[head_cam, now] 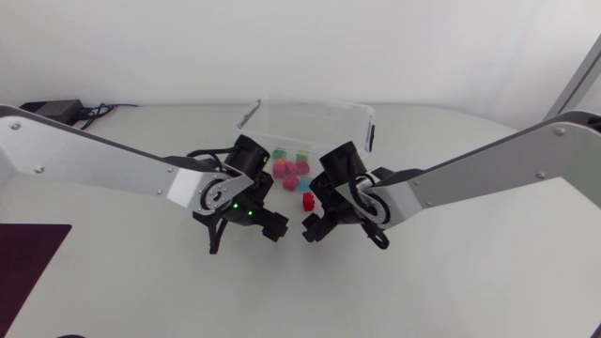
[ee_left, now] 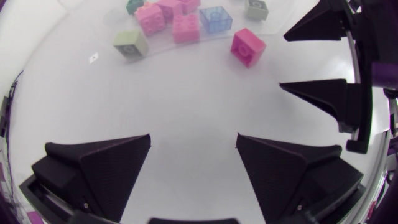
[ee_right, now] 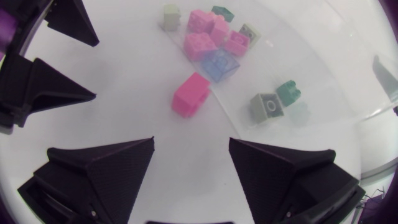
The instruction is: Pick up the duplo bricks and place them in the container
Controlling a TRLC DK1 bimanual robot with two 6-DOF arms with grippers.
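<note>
A clear plastic container (head_cam: 315,105) stands at the back middle of the table, with several duplo bricks (head_cam: 289,169) in pink, blue, green and grey near its front wall. One magenta brick (head_cam: 307,201) lies on the table just outside it. This magenta brick (ee_right: 191,94) is a short way ahead of my right gripper (ee_right: 191,168), which is open and empty. My left gripper (ee_left: 193,165) is also open and empty, with the magenta brick (ee_left: 248,46) ahead and to its right. Both grippers, left (head_cam: 242,233) and right (head_cam: 343,232), hang side by side in front of the container.
The two grippers are close together. The right gripper's fingers (ee_left: 323,62) show beside the left one, and the left gripper's fingers (ee_right: 50,87) show beside the right one. A dark mat (head_cam: 28,258) lies at the table's left front edge.
</note>
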